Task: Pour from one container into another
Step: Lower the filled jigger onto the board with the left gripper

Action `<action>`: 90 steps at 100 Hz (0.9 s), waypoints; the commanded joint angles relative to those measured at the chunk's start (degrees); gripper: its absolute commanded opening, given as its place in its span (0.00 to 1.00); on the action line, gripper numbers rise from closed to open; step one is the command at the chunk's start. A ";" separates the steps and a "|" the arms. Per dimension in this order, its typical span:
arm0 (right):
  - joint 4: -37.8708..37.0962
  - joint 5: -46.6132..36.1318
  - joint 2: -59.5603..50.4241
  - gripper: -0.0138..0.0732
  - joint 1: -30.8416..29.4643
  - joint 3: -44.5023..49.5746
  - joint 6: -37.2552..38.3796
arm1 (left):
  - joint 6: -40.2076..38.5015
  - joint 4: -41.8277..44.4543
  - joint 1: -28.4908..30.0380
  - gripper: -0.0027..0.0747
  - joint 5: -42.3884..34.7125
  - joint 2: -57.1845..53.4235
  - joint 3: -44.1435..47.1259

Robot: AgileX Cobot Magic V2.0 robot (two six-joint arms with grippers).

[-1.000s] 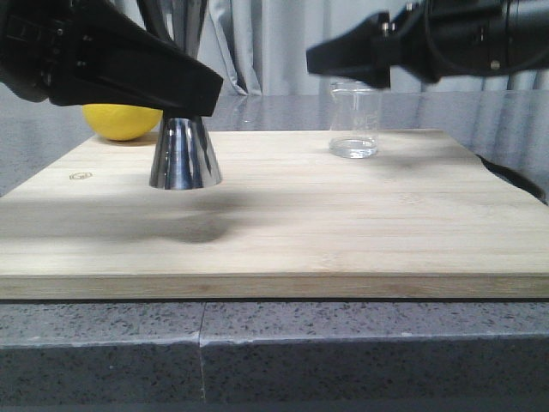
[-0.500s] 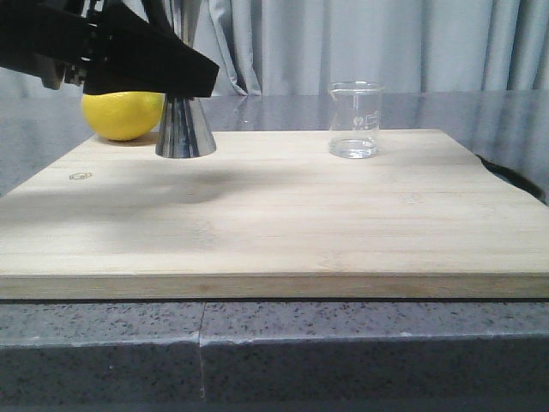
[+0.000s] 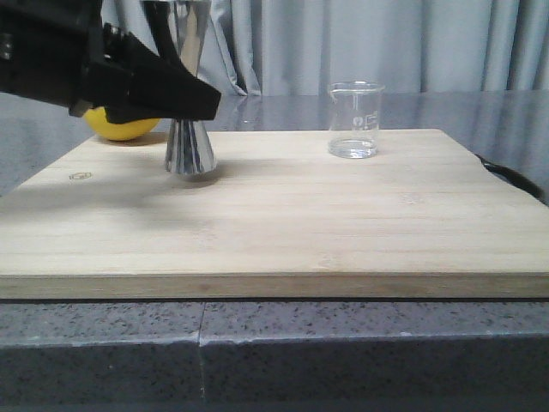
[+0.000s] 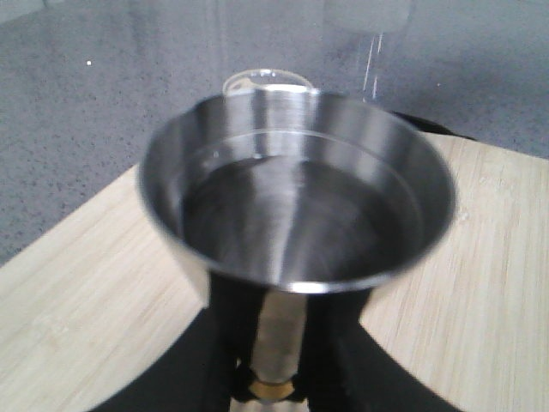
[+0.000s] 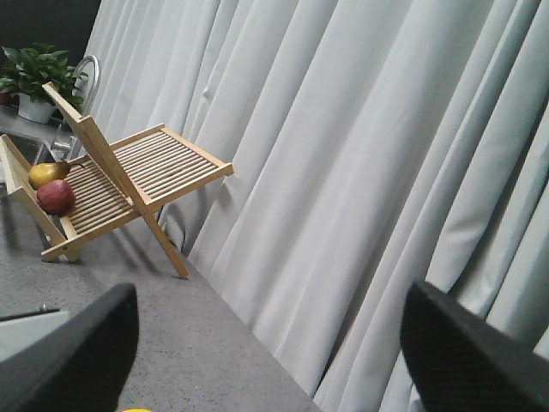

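Note:
The steel jigger point(image 3: 190, 150) stands upright at the back left of the wooden board point(image 3: 283, 223), its base at or just above the wood. My left gripper point(image 3: 190, 99) is shut on its narrow waist, and the black finger hides that waist in the front view. In the left wrist view the jigger's wide cup point(image 4: 296, 193) fills the middle, with my left gripper point(image 4: 274, 365) clamped around the stem by the brass band. The clear glass beaker point(image 3: 355, 120) stands alone at the back right; its rim point(image 4: 268, 80) shows behind the cup. My right gripper point(image 5: 266, 343) is open, facing curtains, and is out of the front view.
A yellow lemon point(image 3: 120, 127) lies on the board's back left corner, partly hidden by my left arm. The board sits on a grey speckled counter point(image 3: 274, 343). The right wrist view shows a wooden slatted rack point(image 5: 111, 184) holding fruit and a potted plant point(image 5: 34, 81).
The right arm has left the front view. My left gripper has carried the jigger back and slightly right, and it now sits lower than half a second ago.

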 commanded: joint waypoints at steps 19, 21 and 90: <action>2.63 -1.37 -2.39 0.81 -0.29 -1.83 1.87 | 1.78 -5.08 -0.50 0.01 6.45 1.08 -1.76; 2.63 -1.37 -2.39 0.81 -0.29 -1.83 1.87 | 1.78 -5.08 -0.50 0.01 6.46 1.35 -1.76; 2.63 -1.37 -2.39 0.81 -0.29 -1.83 1.87 | 1.78 -5.08 -0.50 0.01 6.46 1.85 -1.76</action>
